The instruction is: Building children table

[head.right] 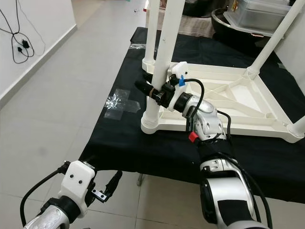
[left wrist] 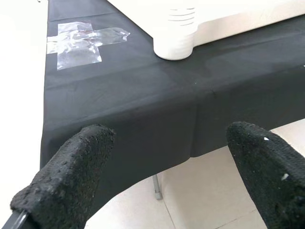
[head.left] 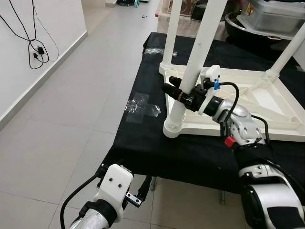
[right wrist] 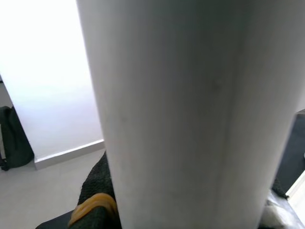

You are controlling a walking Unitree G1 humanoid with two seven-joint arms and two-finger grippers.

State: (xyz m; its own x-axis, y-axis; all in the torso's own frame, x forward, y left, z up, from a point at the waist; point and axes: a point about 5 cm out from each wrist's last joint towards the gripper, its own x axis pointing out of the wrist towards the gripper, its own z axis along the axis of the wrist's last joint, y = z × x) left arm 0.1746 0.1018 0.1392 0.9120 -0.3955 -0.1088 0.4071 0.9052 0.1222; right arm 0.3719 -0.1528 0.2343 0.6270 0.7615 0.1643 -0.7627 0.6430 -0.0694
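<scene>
grey floor tiles run along the left, with a white wall (head.left: 43,28) and a dangling black cable (head.left: 33,45) beside it. low at the left, the left gripper (left wrist: 167,176) hangs idle off the edge of the black cloth (head.left: 143,143), its two fingers spread wide and holding nothing. on the cloth near it lies a patch of clear tape (head.left: 140,107).

further right, the upturned white table top (head.left: 248,105) rests on the cloth with legs standing up from its corners. the right gripper (head.left: 178,93) is clamped around the near leg (head.left: 188,81), just above the ribbed socket (head.left: 174,128) at the corner.

this looks like the seating of that leg; the next move probably calls for a firm downward press or twist, keeping the leg in line with its socket.

the left wrist view gives the socket's foot meeting the cloth plainly, while the right wrist view offers the leg's white surface close up, a finger (right wrist: 95,191) pressed against it.
</scene>
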